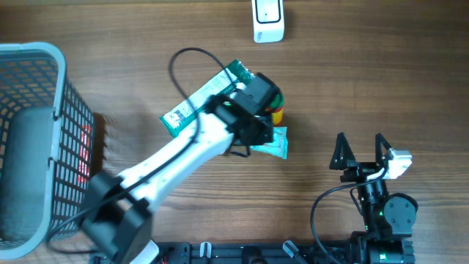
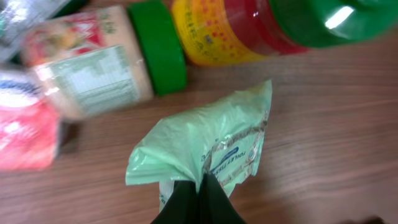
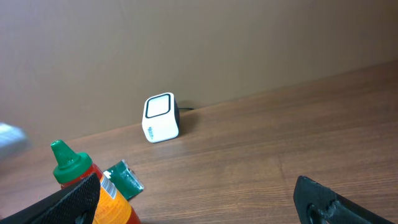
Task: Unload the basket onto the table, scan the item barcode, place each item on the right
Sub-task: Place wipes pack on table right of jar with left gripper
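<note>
Pale green plastic, thin and crinkly, makes up the pouch [image 2: 211,140]. The left gripper [image 2: 202,190] holds it pinched by one corner, jaws closed tight on the film. It sits near the middle of the table [image 1: 381,66], just beside a green-lidded jar [image 2: 93,62] and a red and yellow sauce bottle [image 2: 249,28], with a darker green packet [image 1: 198,106] on the far side of the arm. I cannot tell whether the pouch is clear of the wood or only gathered up at the pinch.

No barcode shows on the face I can see, just some blue print. To my eye the job now is to set the pouch down beside the other goods and let go. Then it must go to the white scanner [image 1: 268,20] at the far edge, well apart from the pile. A corner grip lets soft film hang and fold, so it should travel slowly. The printed side should be turned flat toward the scanner's window, and the wrist rolled if the code lies on the hidden face.

The right gripper [image 1: 360,147] waits near the front edge with its fingers spread wide, holding nothing.

The table is brown wood grain, matte and level. A grey mesh basket [image 1: 29,139] stands at the left end, and a plain dull wall [image 3: 186,43] rises behind the scanner.
</note>
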{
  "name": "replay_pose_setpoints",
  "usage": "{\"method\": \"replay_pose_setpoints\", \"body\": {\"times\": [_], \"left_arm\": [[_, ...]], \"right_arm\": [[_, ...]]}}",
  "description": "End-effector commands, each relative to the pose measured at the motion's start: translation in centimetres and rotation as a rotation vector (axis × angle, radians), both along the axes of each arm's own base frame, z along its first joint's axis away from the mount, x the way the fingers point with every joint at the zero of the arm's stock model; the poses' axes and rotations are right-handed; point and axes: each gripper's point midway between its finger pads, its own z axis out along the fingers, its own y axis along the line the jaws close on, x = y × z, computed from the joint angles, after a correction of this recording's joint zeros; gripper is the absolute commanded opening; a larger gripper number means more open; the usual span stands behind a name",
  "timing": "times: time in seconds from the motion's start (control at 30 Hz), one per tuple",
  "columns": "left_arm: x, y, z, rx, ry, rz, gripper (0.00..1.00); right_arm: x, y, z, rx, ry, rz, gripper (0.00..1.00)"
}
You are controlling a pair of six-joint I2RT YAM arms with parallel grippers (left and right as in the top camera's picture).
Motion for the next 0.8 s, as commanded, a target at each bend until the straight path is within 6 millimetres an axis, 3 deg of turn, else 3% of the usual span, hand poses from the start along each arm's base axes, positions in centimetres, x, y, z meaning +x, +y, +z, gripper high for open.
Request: {"method": "replay_pose_setpoints", "body": {"times": [0.0, 0.07, 0.17, 0.2, 0.23, 0.3, 0.33, 0.4, 0.47, 0.5, 0.57, 0.6, 0.7, 0.77], "left_arm": [[0.5, -0.7, -3.6, 0.068, 0.007, -0.019, 0.04], [0.2, -0.5, -4.6, 0.089, 0.037, -0.005, 0.04], [0.0, 0.2, -4.5, 0.122, 0.036, 0.001, 0.06], [-0.1, 0.7, -4.2, 0.134, 0.032, 0.006, 0.23], [-0.1, 0.9, -3.8, 0.138, 0.024, 0.008, 0.32], [0.4, 1.7, -1.4, 0.141, -0.040, 0.027, 0.59], [0.8, 2.2, 0.0, 0.136, -0.083, 0.038, 0.91], [2.0, 4.2, 4.0, 0.139, -0.194, 0.099, 1.00], [3.5, 8.0, 9.1, 0.136, -0.331, 0.209, 1.00], [3.9, 9.5, 10.8, 0.126, -0.374, 0.255, 1.00], [4.9, 15.3, 15.6, 0.103, -0.499, 0.425, 1.00], [5.0, 19.1, 18.0, 0.089, -0.558, 0.537, 1.00], [3.9, 29.3, 23.1, 0.048, -0.697, 0.846, 1.00], [2.9, 33.4, 25.2, 0.002, -0.765, 0.969, 1.00]], "right_arm": [[0.0, 0.1, 0.2, -0.012, -0.012, 0.002, 1.00], [0.0, 0.1, 0.2, -0.012, -0.012, 0.002, 1.00], [0.0, 0.1, 0.2, -0.012, -0.012, 0.002, 1.00], [0.0, 0.1, 0.2, -0.012, -0.012, 0.002, 1.00], [0.0, 0.1, 0.2, -0.012, -0.012, 0.002, 1.00], [0.0, 0.1, 0.2, -0.012, -0.012, 0.002, 1.00], [0.0, 0.1, 0.2, -0.012, -0.012, 0.002, 1.00], [0.0, 0.1, 0.2, -0.012, -0.012, 0.002, 1.00], [0.0, 0.1, 0.2, -0.012, -0.012, 0.002, 1.00], [0.0, 0.1, 0.2, -0.012, -0.012, 0.002, 1.00], [0.0, 0.1, 0.2, -0.012, -0.012, 0.002, 1.00], [0.0, 0.1, 0.2, -0.012, -0.012, 0.002, 1.00], [0.0, 0.1, 0.2, -0.012, -0.012, 0.002, 1.00], [0.0, 0.1, 0.2, -0.012, -0.012, 0.002, 1.00]]}}
